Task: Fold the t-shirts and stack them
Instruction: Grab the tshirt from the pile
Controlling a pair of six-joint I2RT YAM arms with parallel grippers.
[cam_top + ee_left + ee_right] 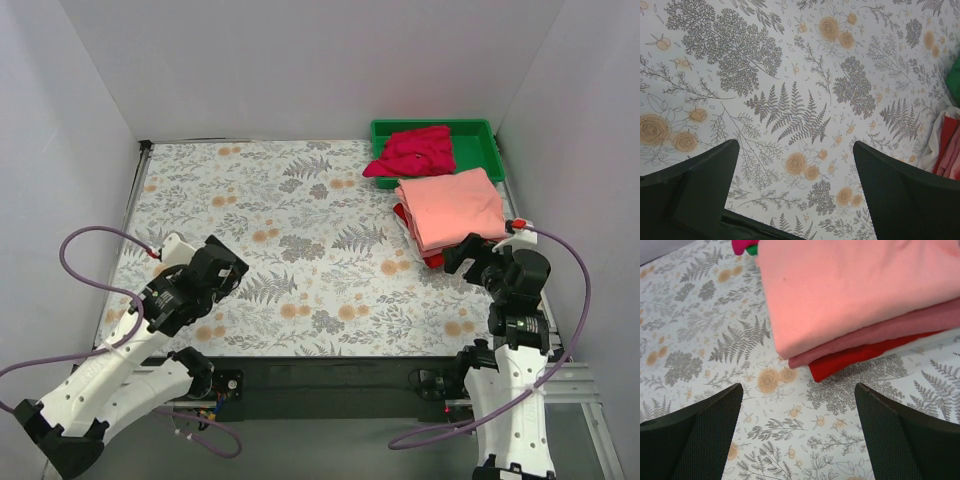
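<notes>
Stack: pink shirt (850, 285) folded atop red shirt (850, 360). Crimson shirt (415, 150) lies crumpled in tray (478, 140). Left hand (794, 150) and right hand (799, 390) both spread, empty. We judge fetching crimson comes next.

This is a robotics lab test cell. Plain white panels (320, 60) box in the table (300, 250) at the left, top and right of the frame, and a printed floral sheet covers its surface. The left arm (130, 370) and the right arm (515, 390) are bolted along the bottom edge, with purple cables (64, 258) looping loose. Folded t-shirts (452, 208) and a green tray (478, 127) sit at the upper right as props.
</notes>
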